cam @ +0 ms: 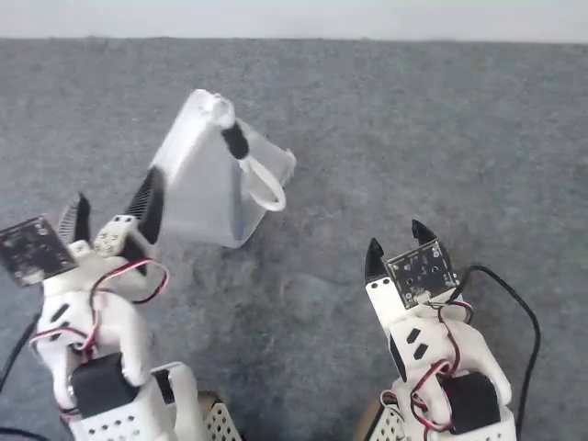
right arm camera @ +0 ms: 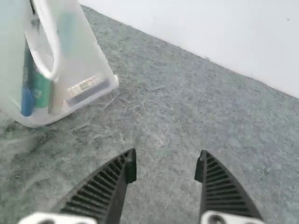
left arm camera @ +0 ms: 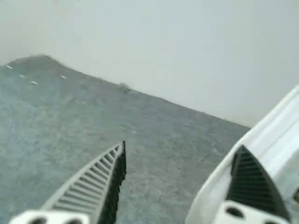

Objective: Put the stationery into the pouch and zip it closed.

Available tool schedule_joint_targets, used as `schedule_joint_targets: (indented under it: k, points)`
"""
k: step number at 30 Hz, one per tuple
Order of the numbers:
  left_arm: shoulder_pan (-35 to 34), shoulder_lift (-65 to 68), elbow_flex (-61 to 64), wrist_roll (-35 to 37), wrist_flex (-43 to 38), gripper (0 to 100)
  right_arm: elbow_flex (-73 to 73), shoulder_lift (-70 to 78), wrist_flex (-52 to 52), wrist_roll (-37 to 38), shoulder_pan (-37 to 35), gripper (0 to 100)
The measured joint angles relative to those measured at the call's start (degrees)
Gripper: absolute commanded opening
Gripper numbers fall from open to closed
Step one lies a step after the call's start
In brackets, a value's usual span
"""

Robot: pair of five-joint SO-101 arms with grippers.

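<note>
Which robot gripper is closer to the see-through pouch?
Left. The left gripper is right beside the pouch; the right gripper is off to the other side, well apart from it.

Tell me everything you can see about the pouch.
The pouch is translucent, plastic-looking, standing on the grey carpet, narrowing to a top with a black tab and white strap loop. Stationery shows through its wall. The open left hand is beside it, one finger at its edge; contact is unclear.

The stationery (right arm camera: 29,88) shows as distinct items through the pouch (cam: 207,175); the left gripper (cam: 118,184) covers the pouch's left edge.
</note>
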Motion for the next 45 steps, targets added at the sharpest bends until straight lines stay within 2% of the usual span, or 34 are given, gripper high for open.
schedule_joint_targets:
  k: [10,15,22,28,31,40,45]
  points:
    - [-11.25,0.18,0.09,-0.97,1.32,33,5.54,0.88,-0.18,0.0,-0.09,20.2]
    - [-19.16,0.0,0.09,-1.23,4.84,33,5.71,0.79,-0.18,0.0,-0.26,19.9]
    - [-21.27,-15.3,1.23,-1.23,10.55,33,5.71,0.79,-0.18,0.0,-0.26,18.0]
    - [-15.21,-17.14,7.38,-0.44,7.56,33,5.71,0.7,-0.18,-3.52,-0.26,0.8]
    - [-11.87,-16.97,11.69,-0.26,5.36,33,5.71,0.7,-0.18,-4.31,0.18,0.9]
    - [-5.36,-17.32,16.09,-0.18,5.1,33,6.15,0.62,0.09,-4.48,8.7,0.9]
    - [-1.67,-17.32,19.69,-0.18,5.1,33,8.97,0.53,2.73,-4.48,9.85,0.9]
